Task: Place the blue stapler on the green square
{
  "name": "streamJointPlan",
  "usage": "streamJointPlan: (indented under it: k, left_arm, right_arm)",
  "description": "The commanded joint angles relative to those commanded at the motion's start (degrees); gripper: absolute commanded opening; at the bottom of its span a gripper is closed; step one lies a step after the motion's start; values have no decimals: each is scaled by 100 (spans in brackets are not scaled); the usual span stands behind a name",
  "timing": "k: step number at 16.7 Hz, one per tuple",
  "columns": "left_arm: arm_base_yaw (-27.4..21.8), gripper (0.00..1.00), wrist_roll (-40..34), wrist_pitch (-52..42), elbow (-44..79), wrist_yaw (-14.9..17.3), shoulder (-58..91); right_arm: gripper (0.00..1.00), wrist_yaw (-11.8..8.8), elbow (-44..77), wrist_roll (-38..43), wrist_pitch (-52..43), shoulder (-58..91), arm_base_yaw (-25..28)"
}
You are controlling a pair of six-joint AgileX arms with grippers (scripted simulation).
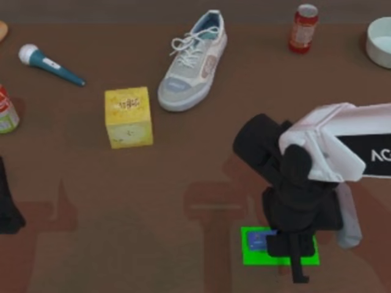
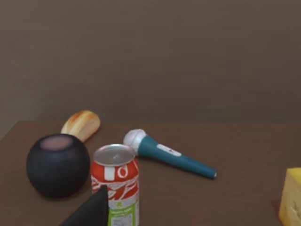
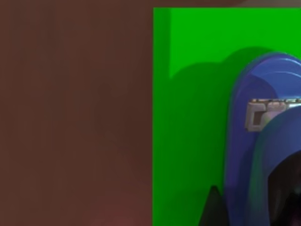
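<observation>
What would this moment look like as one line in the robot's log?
right gripper: low over green square | blue stapler: over the square | left arm: parked at table's left edge

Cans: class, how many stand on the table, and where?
2. One can stands at the table's far edge, right of the sneaker. The other can is cut off at the left edge. More may be hidden.

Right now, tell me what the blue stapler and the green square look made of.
Blue stapler: smooth, glossy body, probably plastic, with a grey metallic-looking staple channel.
Green square: flat, matte, unmarked patch flush with the table; material unclear, possibly paper or paint.
</observation>
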Motion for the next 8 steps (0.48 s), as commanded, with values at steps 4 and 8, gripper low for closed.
streamJointPlan:
  k: [4, 8]
  left_arm:
    - [0, 100, 0, 0, 0, 0, 0]
    - [0, 100, 0, 0, 0, 0, 0]
  right_arm:
    - [30, 0, 0, 0, 0, 0, 0]
    - [60, 0, 0, 0, 0, 0, 0]
